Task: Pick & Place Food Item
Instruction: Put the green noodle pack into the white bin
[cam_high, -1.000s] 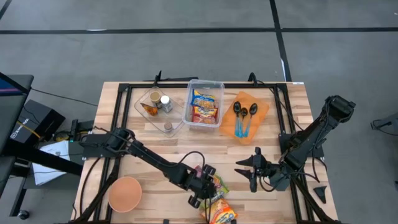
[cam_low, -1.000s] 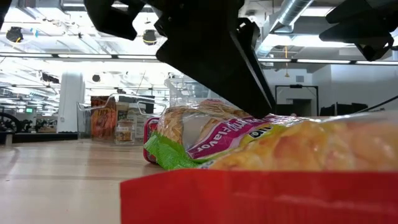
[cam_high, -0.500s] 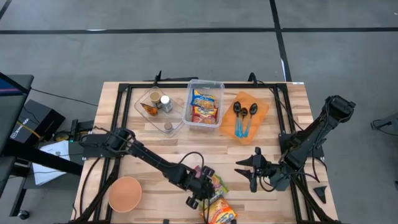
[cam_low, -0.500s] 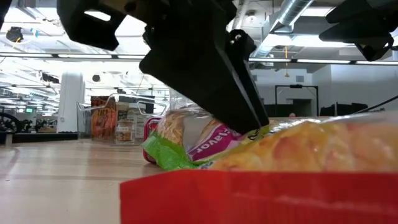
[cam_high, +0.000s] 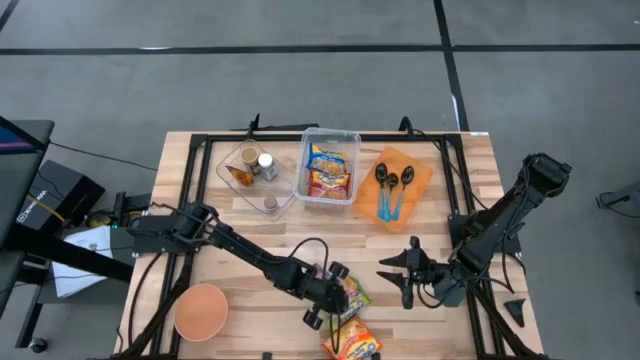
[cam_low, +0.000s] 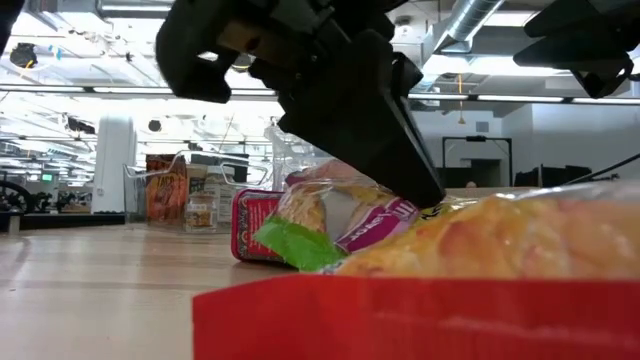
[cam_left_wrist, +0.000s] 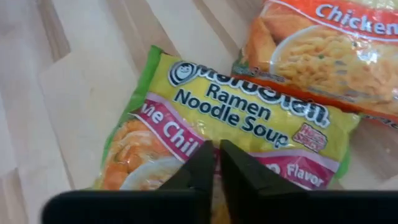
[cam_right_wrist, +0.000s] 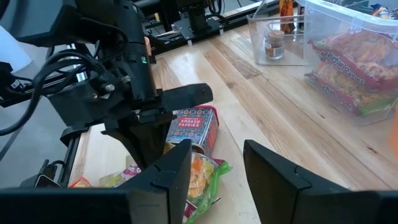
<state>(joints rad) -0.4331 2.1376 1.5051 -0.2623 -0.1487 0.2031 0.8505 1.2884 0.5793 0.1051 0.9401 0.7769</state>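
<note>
A green-and-pink ramen noodle soup packet (cam_high: 353, 296) (cam_left_wrist: 249, 115) lies on the wooden table near its front edge. An orange chicken ramen packet (cam_high: 352, 343) (cam_left_wrist: 329, 43) lies just nearer, beside it. My left gripper (cam_high: 335, 300) (cam_left_wrist: 216, 148) reaches in from the table's left and is shut at the green packet. A small red tin (cam_right_wrist: 193, 127) (cam_low: 255, 225) stands just behind that packet. My right gripper (cam_high: 405, 275) (cam_right_wrist: 214, 168) waits open to the right of the packets, with nothing between its fingers. My left gripper is at the packet's upper face, at the pink band near its middle (cam_left_wrist: 214, 134), with its two fingers shut. The fingers slant down from the table's left. The wrapper lies smooth around the fingers (cam_low: 340, 200). Whether the packet is clear of the table I cannot tell.
At the back stand a clear bin (cam_high: 330, 135) holding more ramen packets, a clear container (cam_high: 228, 160) with spice jars, and an orange tray (cam_high: 420, 180) with spoons. An orange bowl (cam_high: 200, 310) sits at the near left. Bare wood lies between the bins and the packets.
My left gripper has come down a little onto the green packet and shut. The wrapper lies smooth around the fingers, and the packet's green end has drawn back, uncovering the red tin behind it.
</note>
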